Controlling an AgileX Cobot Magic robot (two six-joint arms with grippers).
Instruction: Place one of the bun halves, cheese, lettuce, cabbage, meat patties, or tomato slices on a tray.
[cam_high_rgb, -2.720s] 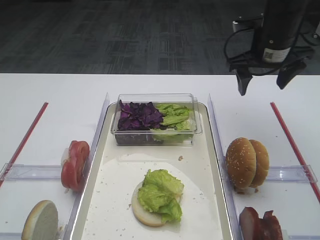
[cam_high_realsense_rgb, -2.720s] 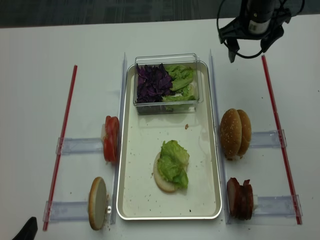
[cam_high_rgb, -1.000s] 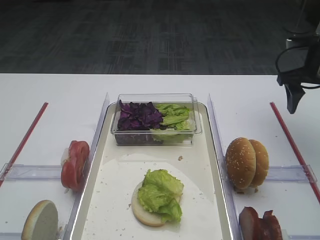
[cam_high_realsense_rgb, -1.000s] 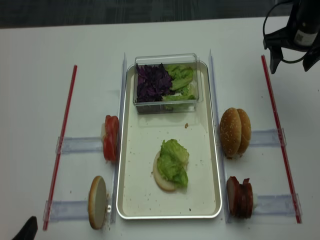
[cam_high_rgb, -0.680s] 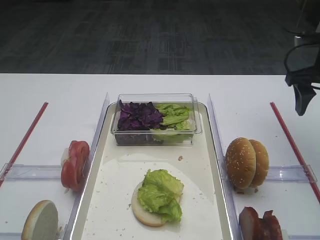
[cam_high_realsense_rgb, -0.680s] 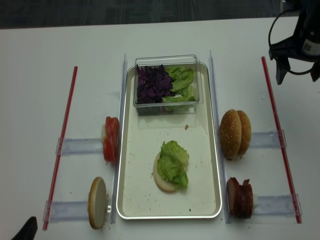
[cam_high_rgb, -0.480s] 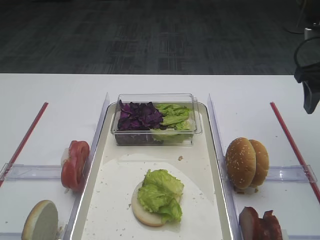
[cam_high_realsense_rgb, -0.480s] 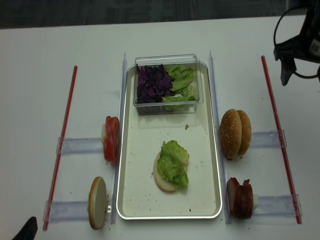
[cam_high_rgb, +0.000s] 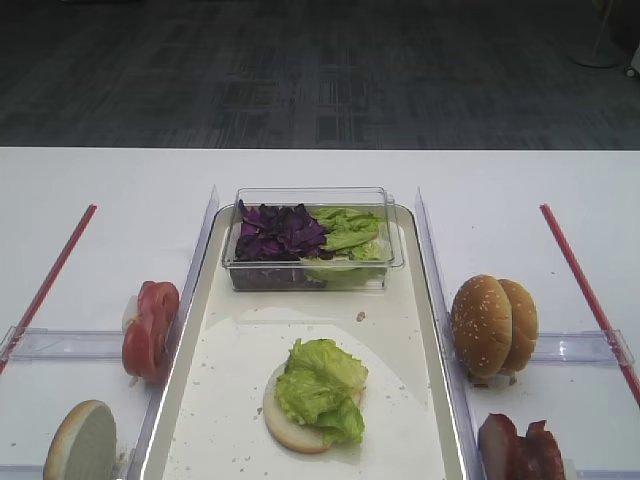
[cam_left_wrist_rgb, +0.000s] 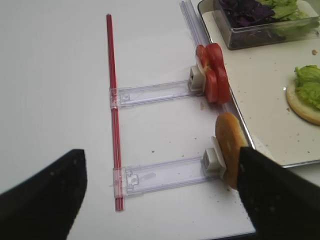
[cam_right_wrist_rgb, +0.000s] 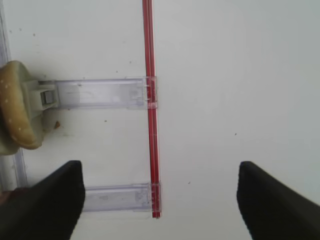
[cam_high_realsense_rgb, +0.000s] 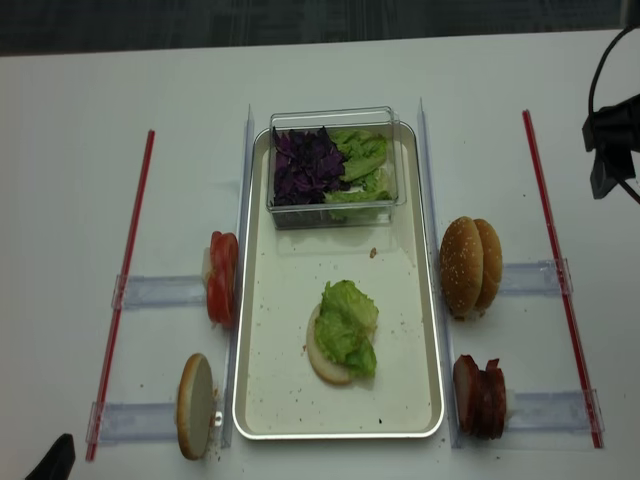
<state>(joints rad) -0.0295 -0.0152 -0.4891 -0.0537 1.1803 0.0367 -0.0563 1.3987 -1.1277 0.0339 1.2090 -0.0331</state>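
Note:
The cream-white tray (cam_high_rgb: 240, 390) (cam_high_realsense_rgb: 285, 290) holds a pale bun half (cam_high_rgb: 290, 422) with a lettuce leaf (cam_high_rgb: 320, 385) (cam_high_realsense_rgb: 348, 325) on top. Sesame bun halves (cam_high_rgb: 492, 325) (cam_high_realsense_rgb: 472, 266) and meat patties (cam_high_rgb: 520, 450) (cam_high_realsense_rgb: 480, 397) stand right of the tray. Tomato slices (cam_high_rgb: 150, 328) (cam_left_wrist_rgb: 212, 72) and another bun half (cam_high_rgb: 82, 445) (cam_left_wrist_rgb: 230, 150) stand on its left. Cabbage (cam_high_rgb: 278, 232) lies in the clear box. No cheese is in view. My right gripper (cam_right_wrist_rgb: 160, 200) (cam_high_realsense_rgb: 605, 160) hangs open and empty over the right red strip. My left gripper (cam_left_wrist_rgb: 160, 195) is open and empty by the left bun half.
A clear plastic box (cam_high_rgb: 312, 240) (cam_high_realsense_rgb: 335, 165) with purple and green leaves sits on the tray's far end. Red strips (cam_high_rgb: 580, 280) (cam_left_wrist_rgb: 114, 110) (cam_right_wrist_rgb: 150, 100) and clear plastic holders (cam_right_wrist_rgb: 100, 93) (cam_left_wrist_rgb: 160, 175) flank the tray on the white table.
My right gripper has moved right and toward the near side, leaving the first high view; it now sits at the right edge, outside the red strip. The food has not moved.

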